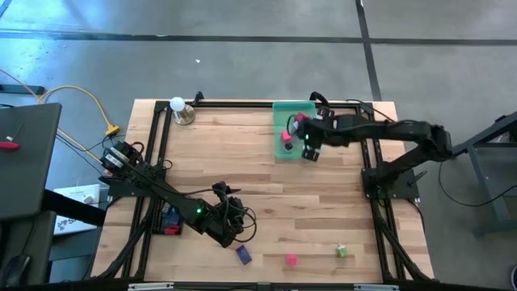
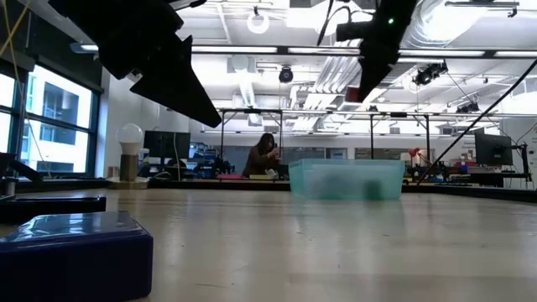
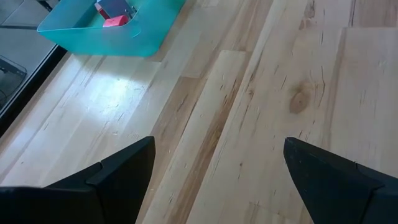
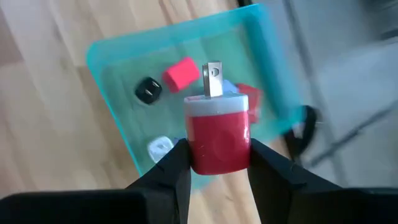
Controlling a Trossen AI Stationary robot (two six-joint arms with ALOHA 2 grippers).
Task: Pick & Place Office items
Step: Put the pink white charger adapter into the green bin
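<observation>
Right gripper [image 4: 217, 158] clamped on a red plug block [image 4: 217, 134], white cap and metal prong pointing away from the fingers [image 4: 171, 168]. Held above the green tray [image 4: 106, 68], with the block over the tray's middle.

To do the drop well: keep the block inside the rim, aim for the bare floor between the black piece [image 4: 148, 90] and the pink block [image 4: 180, 73], lower close to the bottom, then part the fingers just enough to let go. Likely to tip over on landing, being tall and top-heavy, so avoid releasing from a height.

Left gripper [image 3: 217, 165] spread wide, nothing between its fingers, only bare boards ahead of them. In the high view, a purple block [image 1: 243, 255] just beyond that gripper, a pink one [image 1: 291, 260] and a green one [image 1: 342, 251] farther off, all waiting.

Table [image 1: 323, 210] of pale wooden planks, smooth, edged with black rails. Beyond it a workshop: grey floor, ceiling lights, windows, a seated person [image 2: 264, 155] far back.
</observation>
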